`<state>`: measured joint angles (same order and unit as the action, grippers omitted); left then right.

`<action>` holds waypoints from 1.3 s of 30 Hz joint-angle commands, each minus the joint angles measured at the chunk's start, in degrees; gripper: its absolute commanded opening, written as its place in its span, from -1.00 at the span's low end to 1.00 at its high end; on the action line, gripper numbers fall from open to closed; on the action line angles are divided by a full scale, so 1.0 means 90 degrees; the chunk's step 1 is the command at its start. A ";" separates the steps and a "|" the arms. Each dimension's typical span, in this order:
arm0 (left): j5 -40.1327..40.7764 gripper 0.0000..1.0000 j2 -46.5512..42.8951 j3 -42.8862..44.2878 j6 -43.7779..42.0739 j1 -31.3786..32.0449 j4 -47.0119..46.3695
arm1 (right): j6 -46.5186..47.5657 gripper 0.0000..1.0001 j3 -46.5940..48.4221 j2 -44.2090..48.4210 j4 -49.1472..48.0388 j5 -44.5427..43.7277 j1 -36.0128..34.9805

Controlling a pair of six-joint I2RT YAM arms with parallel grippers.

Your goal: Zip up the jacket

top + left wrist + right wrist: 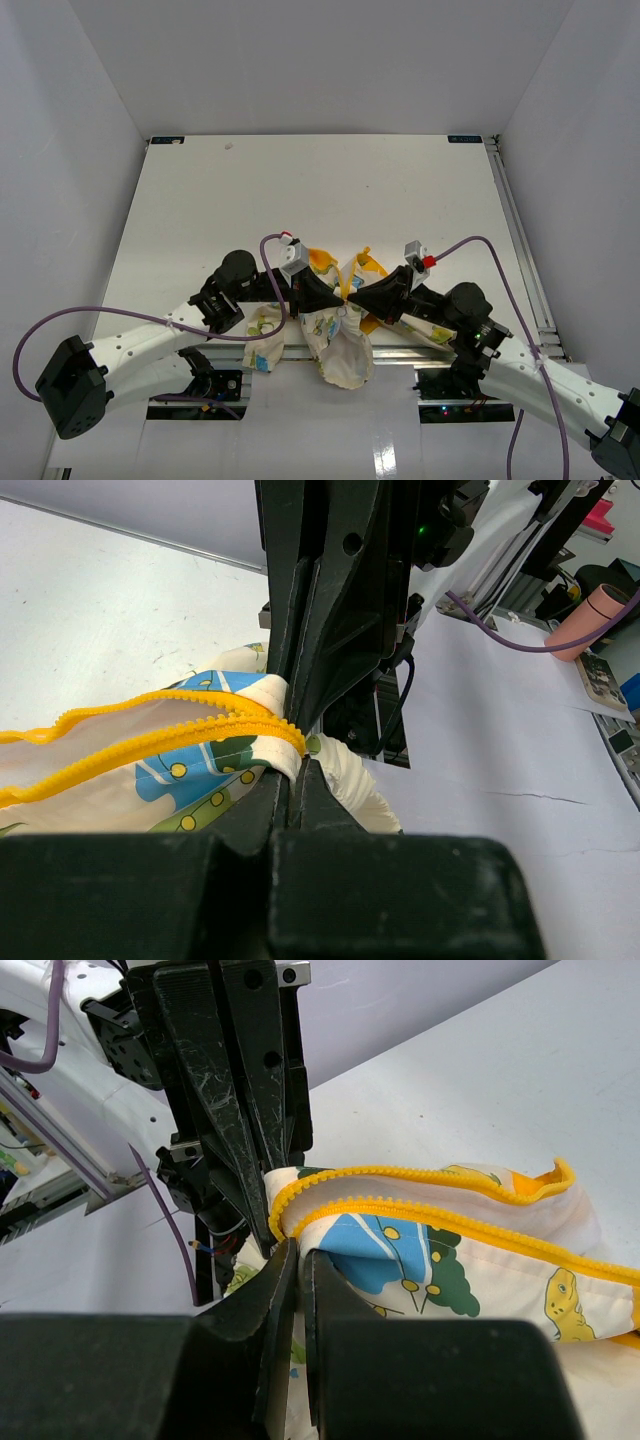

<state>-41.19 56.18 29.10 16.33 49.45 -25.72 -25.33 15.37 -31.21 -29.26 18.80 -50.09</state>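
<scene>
White table, boxed in by pale walls on three sides, carries one jacket. The jacket is bunched at the middle of the table's near edge, its cream cloth printed with green, blue and yellow figures. Two arms reach in from the table's near corners and meet nose to nose over that edge. The left gripper is pinched tight on the jacket's cream hem where the zip begins. The right gripper is clamped narrow on the same bit of hem from the other side. Two rows of yellow-orange zip teeth run away from the pinch, lying apart. Two purple cables loop beside the arms, one to each. Two small dark tags sit at the table's far corners, their marks too small to read.
</scene>
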 commanded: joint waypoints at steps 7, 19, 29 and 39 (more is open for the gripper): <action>-0.0841 -1.00 0.0051 0.0069 -0.0017 0.0062 0.0361 | -0.0010 -0.85 0.0708 0.0242 -0.0494 -0.1277 0.0079; -0.0981 -0.94 0.0163 0.0137 0.0012 0.0062 0.0361 | 0.0092 -0.84 0.0841 -0.0002 -0.0472 -0.1384 0.0080; -0.0262 -0.45 0.0039 0.0133 0.0166 0.0062 0.0173 | -0.0028 -0.84 0.0606 0.0061 -0.0485 -0.0854 0.0087; -0.0142 -1.00 0.0227 0.0411 -0.0168 0.0062 0.0628 | 0.0171 -0.84 0.0856 0.0002 -0.0185 -0.0639 0.0084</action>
<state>-40.82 57.59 30.51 16.45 49.04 -24.25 -26.02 18.12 -31.24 -25.81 14.21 -50.03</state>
